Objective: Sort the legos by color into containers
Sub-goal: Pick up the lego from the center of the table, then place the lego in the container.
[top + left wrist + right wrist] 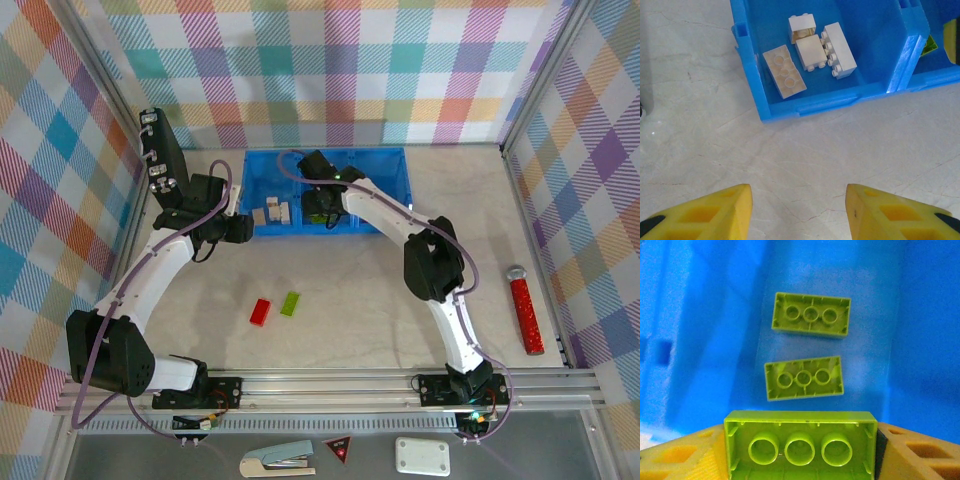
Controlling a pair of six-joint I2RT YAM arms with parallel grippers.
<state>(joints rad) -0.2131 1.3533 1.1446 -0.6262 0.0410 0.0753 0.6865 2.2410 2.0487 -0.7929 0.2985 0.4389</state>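
The blue tray of containers [380, 165] lies at the back of the table. My right gripper [322, 205] hangs inside its middle compartment, shut on a lime green lego [800, 446] with its hollow underside showing. Two more green legos [811, 314] [804, 378] lie upside down on the compartment floor below. Several cream legos [810, 50] sit in the left compartment [870, 55]. My left gripper [799, 210] is open over bare table just in front of the tray's left corner [765, 117], with nothing between its yellow fingers [867, 210]. A red lego [260, 312] and a green lego [290, 304] lie on the table.
A long red glittery stick [525, 312] lies near the right wall. Plaid walls close in the table on three sides. The metal rail [330, 385] with both arm bases runs along the near edge. A stapler [277, 462] and a white box [422, 456] sit below the rail.
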